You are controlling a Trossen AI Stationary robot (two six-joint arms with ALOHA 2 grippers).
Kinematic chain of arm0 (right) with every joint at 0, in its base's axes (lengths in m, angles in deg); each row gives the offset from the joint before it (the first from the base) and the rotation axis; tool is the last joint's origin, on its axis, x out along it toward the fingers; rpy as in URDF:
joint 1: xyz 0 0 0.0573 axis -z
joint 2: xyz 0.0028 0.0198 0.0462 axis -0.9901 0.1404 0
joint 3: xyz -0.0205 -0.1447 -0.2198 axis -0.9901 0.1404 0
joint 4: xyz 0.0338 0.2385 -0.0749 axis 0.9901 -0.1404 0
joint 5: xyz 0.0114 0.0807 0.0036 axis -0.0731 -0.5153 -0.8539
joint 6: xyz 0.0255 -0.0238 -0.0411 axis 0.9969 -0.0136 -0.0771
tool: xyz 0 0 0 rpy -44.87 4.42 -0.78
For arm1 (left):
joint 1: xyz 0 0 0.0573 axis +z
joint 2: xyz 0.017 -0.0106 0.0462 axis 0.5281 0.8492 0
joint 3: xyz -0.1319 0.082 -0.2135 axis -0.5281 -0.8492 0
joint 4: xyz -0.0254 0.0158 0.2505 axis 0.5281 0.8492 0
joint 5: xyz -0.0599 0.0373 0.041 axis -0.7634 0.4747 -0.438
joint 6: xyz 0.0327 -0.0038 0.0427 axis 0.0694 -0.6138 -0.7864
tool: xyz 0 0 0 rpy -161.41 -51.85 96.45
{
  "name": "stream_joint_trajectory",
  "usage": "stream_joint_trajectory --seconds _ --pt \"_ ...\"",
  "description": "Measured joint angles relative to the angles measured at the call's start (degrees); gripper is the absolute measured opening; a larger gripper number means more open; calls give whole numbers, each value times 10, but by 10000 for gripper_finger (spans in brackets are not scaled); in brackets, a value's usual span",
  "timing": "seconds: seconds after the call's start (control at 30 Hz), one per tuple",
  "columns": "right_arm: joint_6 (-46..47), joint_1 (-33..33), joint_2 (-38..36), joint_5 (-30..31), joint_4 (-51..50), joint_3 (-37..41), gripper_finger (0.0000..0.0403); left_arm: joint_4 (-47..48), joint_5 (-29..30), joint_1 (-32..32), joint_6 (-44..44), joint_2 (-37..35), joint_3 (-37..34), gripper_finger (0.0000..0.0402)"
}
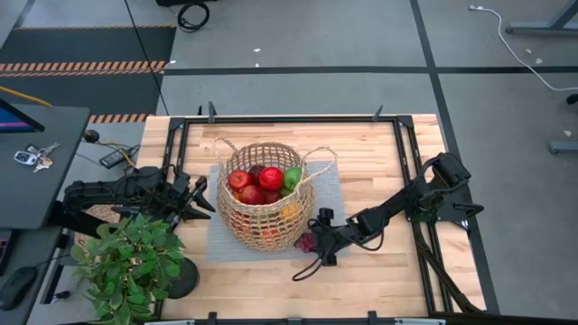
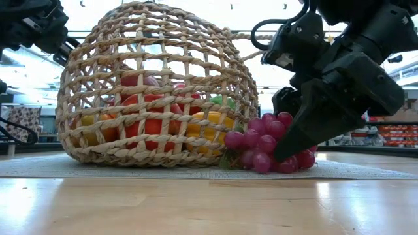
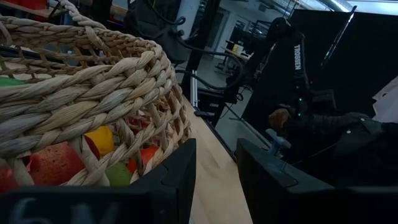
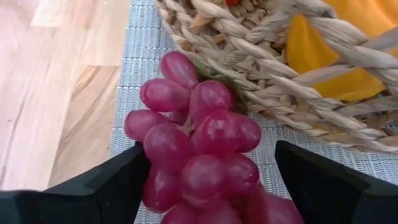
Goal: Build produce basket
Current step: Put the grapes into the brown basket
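My right arm reaches low across the surface, its right claw spread wide around the grapes beside the basket. My left claw sits open at the basket's other side. The low and right wrist views show the grapes resting on the mat.

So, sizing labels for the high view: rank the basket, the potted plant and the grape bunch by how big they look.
1. Basket and potted plant: look alike, so unranked.
2. Grape bunch: clearly smallest, between the right gripper fingers.

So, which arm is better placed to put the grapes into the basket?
The right. Its gripper is open around the grapes on the mat beside the basket. The left gripper waits on the basket's other side, away from them.
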Motion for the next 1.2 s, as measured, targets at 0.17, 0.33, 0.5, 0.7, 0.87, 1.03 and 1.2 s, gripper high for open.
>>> stream_joint_trajectory --seconds 0.17,0.33,0.5,0.7,0.87,1.03,1.2 --pt "0 7 0 -10 0 0 347 0 0 0 0 0 0 121" --pt "0 8 0 -14 0 0 347 0 0 0 0 0 0 121" --pt "0 8 1 -14 0 0 347 0 0 0 0 0 0 121" --pt "1 8 1 -14 0 0 347 0 0 0 0 0 0 121" --pt "1 8 1 -14 2 0 343 0 0 0 0 0 0 121" --pt "1 7 1 -15 3 0 297 0 0 0 0 0 0 121" --pt "0 7 1 -15 3 0 235 0 0 0 0 0 0 121"
